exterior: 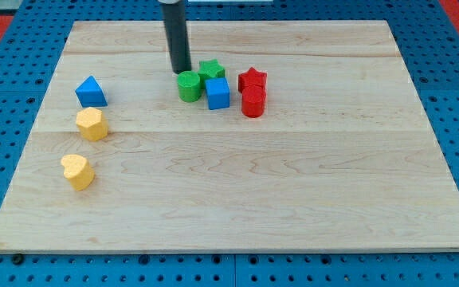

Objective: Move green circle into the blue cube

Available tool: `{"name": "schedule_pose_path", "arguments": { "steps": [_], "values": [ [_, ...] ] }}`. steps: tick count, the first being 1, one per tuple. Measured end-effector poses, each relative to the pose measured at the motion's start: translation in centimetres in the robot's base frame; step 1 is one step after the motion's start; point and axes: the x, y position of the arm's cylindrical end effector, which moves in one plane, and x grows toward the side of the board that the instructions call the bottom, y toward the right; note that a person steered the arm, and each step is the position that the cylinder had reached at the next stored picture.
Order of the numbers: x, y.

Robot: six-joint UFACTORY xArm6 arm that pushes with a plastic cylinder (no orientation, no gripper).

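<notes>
The green circle [189, 86] is a short green cylinder near the top middle of the wooden board [229, 199]. The blue cube [217, 93] stands just to its right, close to it or touching it. My tip [181, 72] is at the green circle's upper left edge, right against it. A green star [210, 71] sits just above the blue cube and to the right of my tip.
A red star [253, 79] and a red cylinder [253, 102] stand right of the blue cube. At the view's left are a blue triangle [91, 92], a yellow hexagon [92, 124] and a yellow heart [77, 171].
</notes>
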Motion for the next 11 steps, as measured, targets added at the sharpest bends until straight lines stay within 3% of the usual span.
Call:
{"name": "schedule_pose_path", "arguments": {
  "steps": [3, 6, 7, 8, 11],
  "values": [
    [0.1, 2.9],
    [-1.9, -8.7],
    [-0.1, -10.6],
    [3.2, -9.0],
    [4.0, -1.4]
  ]
}}
